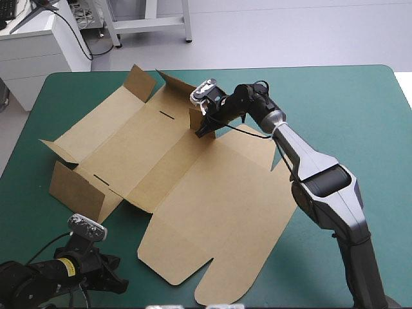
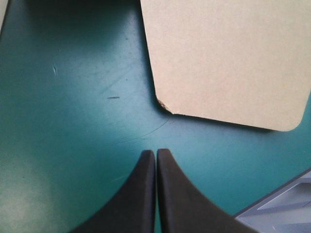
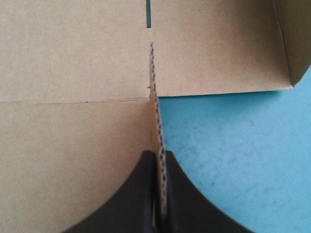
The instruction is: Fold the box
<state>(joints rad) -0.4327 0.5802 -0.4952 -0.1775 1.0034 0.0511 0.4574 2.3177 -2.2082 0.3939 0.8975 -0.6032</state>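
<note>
Standing up a side flap (image 3: 156, 131) of the box (image 1: 193, 187), lying mostly flat left and middle on the counter (image 1: 360, 103): right jaws pinching that flap, left jaws pressed together, empty, near the front tab (image 2: 228, 63); next probably calling for swinging it inward along its crease.

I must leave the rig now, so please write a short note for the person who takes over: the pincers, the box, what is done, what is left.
The left pincer is shut and empty, over the teal-green table cover, near a rounded corner of the brown cardboard box sheet.
The right pincer is shut on a small upright flap at the sheet's far edge.
Done: the end flaps on the left stand partly raised.
Left: the wide panels lie flat; the walls are not yet raised and tucked.
</note>
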